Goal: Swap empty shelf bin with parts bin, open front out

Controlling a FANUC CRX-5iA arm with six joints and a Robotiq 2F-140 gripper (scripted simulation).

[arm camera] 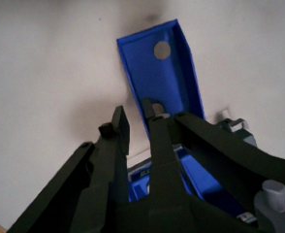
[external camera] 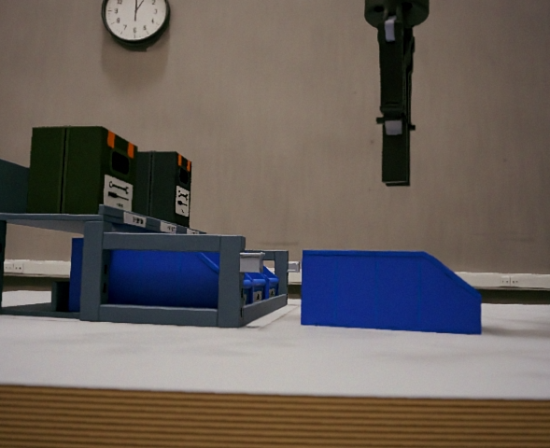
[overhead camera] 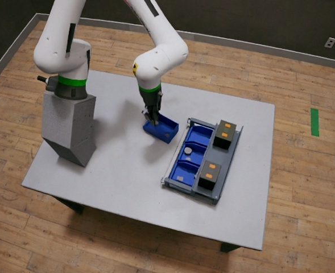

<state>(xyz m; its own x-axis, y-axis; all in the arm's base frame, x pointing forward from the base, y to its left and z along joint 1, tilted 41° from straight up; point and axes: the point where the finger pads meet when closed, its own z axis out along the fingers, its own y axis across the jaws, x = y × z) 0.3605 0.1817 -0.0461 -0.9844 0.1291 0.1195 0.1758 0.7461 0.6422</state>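
A blue open bin (overhead camera: pixel 161 128) stands upright on the table just left of the shelf (overhead camera: pixel 202 161). It also shows in the side view (external camera: pixel 388 291) and in the wrist view (arm camera: pixel 159 73), where a grey disc (arm camera: pixel 162 49) lies inside it. My gripper (overhead camera: pixel 153 121) (external camera: pixel 394 180) hangs well above this bin. Its fingers stand a little apart with nothing between them. Three blue bins sit in the shelf's lower level: the far one (overhead camera: pixel 201 135) looks empty, the middle one (overhead camera: pixel 190 152) holds a grey disc, and the near one (overhead camera: pixel 183 174) holds a small grey part.
Two dark boxes (overhead camera: pixel 224 134) (overhead camera: pixel 209 175) stand on the shelf's upper board, which sits low over the bins (external camera: pixel 163 236). The arm's grey pedestal (overhead camera: pixel 69 126) stands at the table's left.
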